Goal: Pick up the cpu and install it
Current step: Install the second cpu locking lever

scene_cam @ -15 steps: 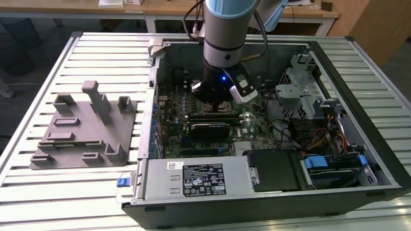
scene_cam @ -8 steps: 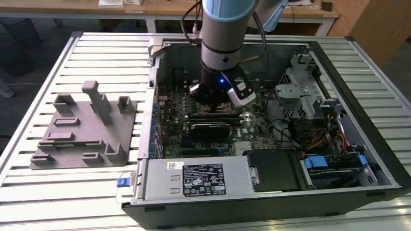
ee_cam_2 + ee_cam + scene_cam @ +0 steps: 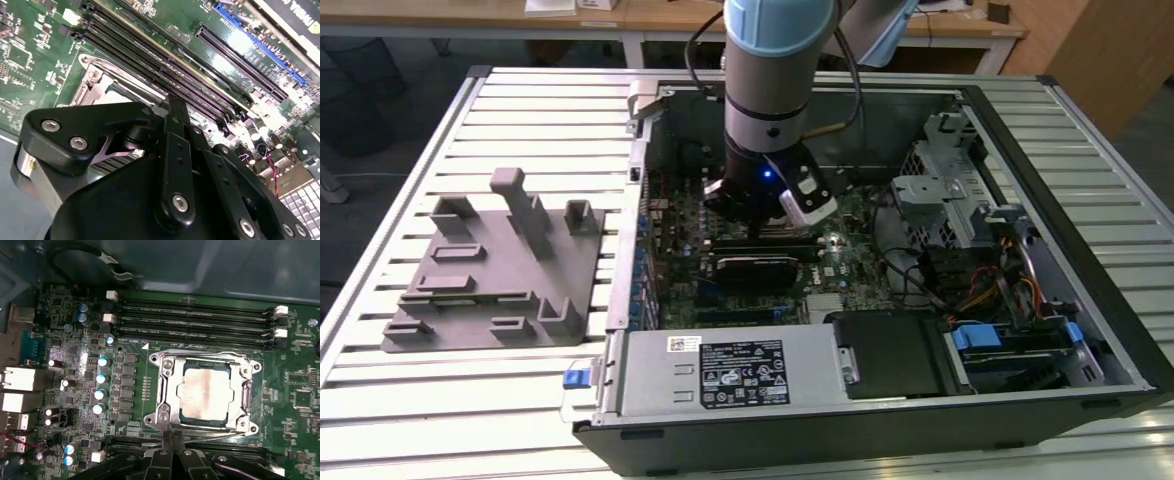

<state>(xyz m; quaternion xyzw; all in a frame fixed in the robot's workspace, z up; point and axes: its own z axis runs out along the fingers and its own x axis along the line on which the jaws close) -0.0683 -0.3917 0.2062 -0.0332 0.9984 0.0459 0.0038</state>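
Note:
The cpu (image 3: 206,392), a pale silver square with a brownish smear on top, lies flat inside the metal socket frame (image 3: 167,390) on the green motherboard. My gripper (image 3: 167,441) hovers just beside the socket's edge, its two black fingers pressed together with nothing between them. In the second wrist view the gripper (image 3: 175,105) points down at the socket corner (image 3: 95,80), next to the memory slots. In the exterior view the gripper (image 3: 767,215) hangs low inside the open computer case, over the middle of the board.
Long memory slots (image 3: 190,315) run along both sides of the socket. A grey plastic fixture (image 3: 494,260) sits on the slatted table at the exterior view's left. The power supply (image 3: 720,370) and drive cage (image 3: 947,190) stand within the case walls.

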